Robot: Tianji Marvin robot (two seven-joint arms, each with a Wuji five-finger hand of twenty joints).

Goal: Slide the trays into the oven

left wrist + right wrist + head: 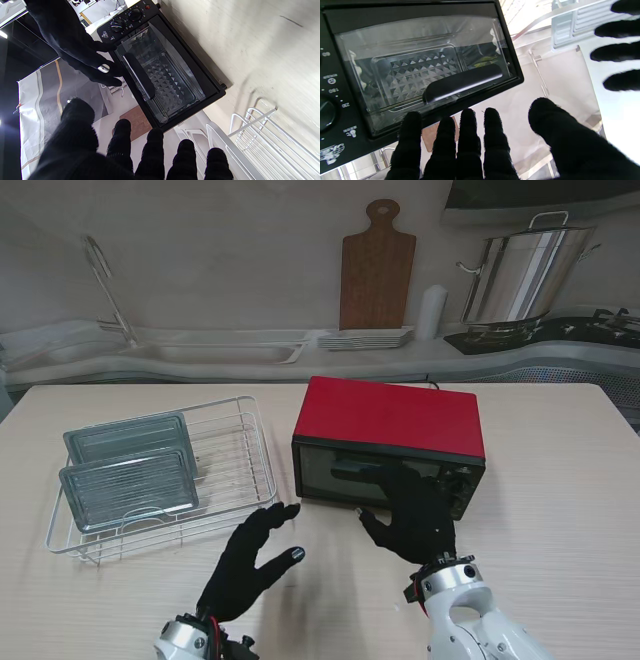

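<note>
Your red oven [388, 435] sits near the middle of the table [560, 480], its glass door [365, 470] closed and facing you; the two trays [130, 470] stand tilted in the white wire rack [235, 480] to the oven's left, one [125, 436] behind the other [130, 490], well apart from both hands.

Your right hand [412, 515] is raised in front of the door's right half, by the control knobs [126, 20]; its fingers [470, 140] are spread and hold nothing; from the right wrist you see their tips close under the door's black handle [462, 82], but you cannot tell whether they touch it. Through the glass you see the oven's patterned back wall.

Your left hand [250, 560] hovers over the table between the rack and the oven, nearer to you than both; its fingers [155, 150] are splayed and empty, the index tip near the rack's front corner and the oven's lower left corner, touching neither as far as you can see.
</note>
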